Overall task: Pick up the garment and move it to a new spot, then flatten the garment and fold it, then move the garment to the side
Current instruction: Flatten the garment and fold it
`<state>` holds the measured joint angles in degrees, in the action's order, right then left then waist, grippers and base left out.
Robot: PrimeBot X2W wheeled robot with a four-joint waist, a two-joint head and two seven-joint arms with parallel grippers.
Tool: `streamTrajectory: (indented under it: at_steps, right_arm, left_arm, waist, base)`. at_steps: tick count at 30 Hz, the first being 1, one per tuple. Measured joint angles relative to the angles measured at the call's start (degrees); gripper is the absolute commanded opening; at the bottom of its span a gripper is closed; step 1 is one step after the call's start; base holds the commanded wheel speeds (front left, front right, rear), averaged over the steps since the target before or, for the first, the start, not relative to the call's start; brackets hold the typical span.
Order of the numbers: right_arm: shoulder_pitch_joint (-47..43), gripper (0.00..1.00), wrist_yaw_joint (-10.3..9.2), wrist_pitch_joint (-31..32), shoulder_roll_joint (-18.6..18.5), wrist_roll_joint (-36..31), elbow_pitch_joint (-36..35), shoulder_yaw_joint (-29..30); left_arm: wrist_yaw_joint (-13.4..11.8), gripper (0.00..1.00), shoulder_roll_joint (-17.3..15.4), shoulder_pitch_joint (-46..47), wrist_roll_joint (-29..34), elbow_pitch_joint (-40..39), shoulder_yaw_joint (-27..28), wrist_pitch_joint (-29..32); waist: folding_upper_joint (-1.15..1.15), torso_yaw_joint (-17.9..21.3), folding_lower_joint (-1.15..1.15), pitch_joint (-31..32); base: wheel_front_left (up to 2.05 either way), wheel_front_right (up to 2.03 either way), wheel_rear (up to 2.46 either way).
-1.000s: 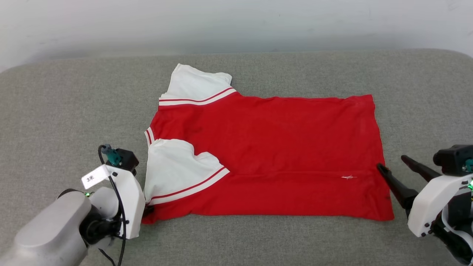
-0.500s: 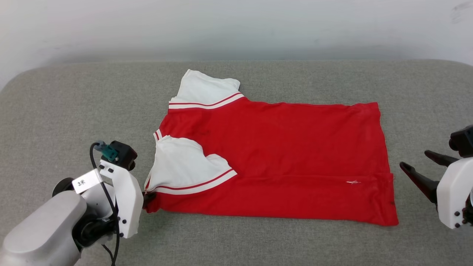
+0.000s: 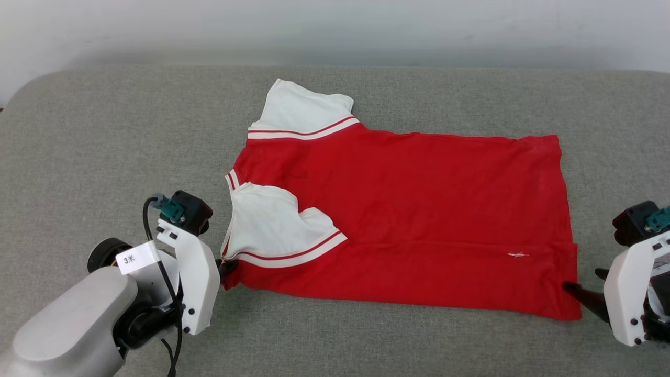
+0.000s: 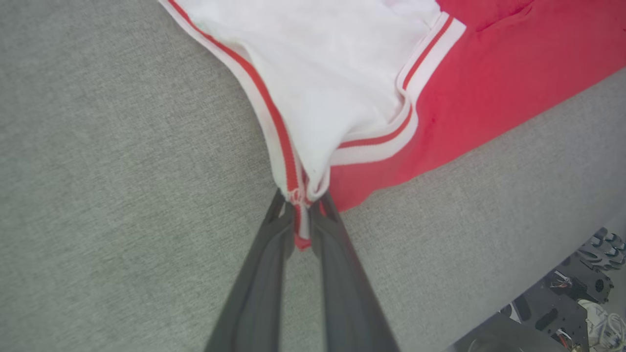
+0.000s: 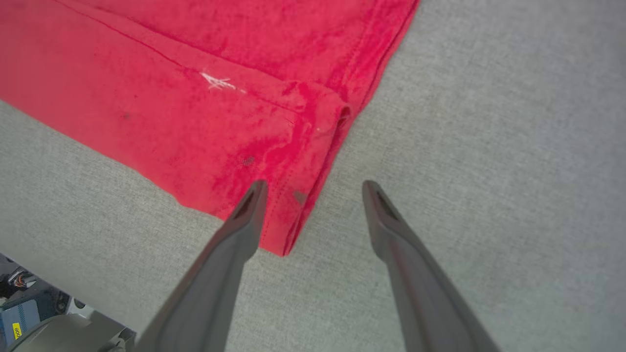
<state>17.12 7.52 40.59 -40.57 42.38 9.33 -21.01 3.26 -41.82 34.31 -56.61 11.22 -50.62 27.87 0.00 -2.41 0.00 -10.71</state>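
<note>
Garment (image 3: 408, 209) lying flat: at its sleeve corner we see our left pincer (image 4: 301, 210) clamped on the cloth; at its hem corner, our right pincer (image 5: 315, 188) wide open, empty.

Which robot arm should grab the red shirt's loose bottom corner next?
Probably the right. The right gripper is open, straddling the hem of the garment by that corner. The left gripper is far off, shut on the sleeve end.

A grey fabric-covered table (image 3: 104, 131) with rounded corners lies under soft, even light, a pale wall (image 3: 335, 26) behind it at 12 o'clock. In the left wrist view, dark machinery (image 4: 577, 303) sits past its edge at 5 o'clock.
</note>
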Motion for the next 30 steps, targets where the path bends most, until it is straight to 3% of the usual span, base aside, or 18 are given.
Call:
streamTrajectory:
  at_steps: [7,15,16,17,18,30]
  right_arm:
    - [0.02,1.00,-0.02,-1.85,2.47,-1.32,5.82,-3.25]
    - [1.04,1.00,-0.14,-5.82,2.03,-0.30,8.37,-7.33]
    - [1.38,0.57,-0.14,-6.62,1.93,-0.23,8.53,-7.89]
    - [1.57,0.41,-0.14,-7.42,1.93,-0.08,8.62,-8.38]
    - [1.80,0.00,-0.13,-8.17,1.97,0.14,8.66,-8.87]
    - [1.46,0.00,0.01,-15.74,0.10,2.49,7.13,-9.21]
  left_arm:
    - [-0.24,0.00,0.16,0.34,0.79,-0.49,-0.02,-0.83]
    - [0.01,0.00,0.34,0.38,0.88,0.12,-0.10,-1.42]
    - [0.05,0.00,0.37,0.37,0.82,0.25,-0.11,-1.59]
    - [0.09,0.00,0.40,0.36,0.74,0.37,-0.12,-1.67]
    - [0.11,0.00,0.41,0.31,0.58,0.55,-0.13,-1.83]
    - [-0.36,0.00,-1.69,-3.63,-1.98,-0.02,0.88,-3.71]
  waist:
    - [0.00,-0.72,0.00,-2.16]
    - [0.00,-0.78,-0.01,-3.29]
    - [0.00,-0.67,-0.01,-3.24]
    - [0.00,-0.56,-0.01,-3.12]
    - [0.00,-0.44,-0.01,-2.94]
    - [0.00,1.03,0.00,2.30]
  base:
    - [0.00,0.00,0.00]
    - [0.00,0.00,0.00]
    - [0.00,0.00,0.00]
    - [0.00,0.00,0.00]
    - [0.00,0.00,0.00]
    - [0.00,0.00,0.00]
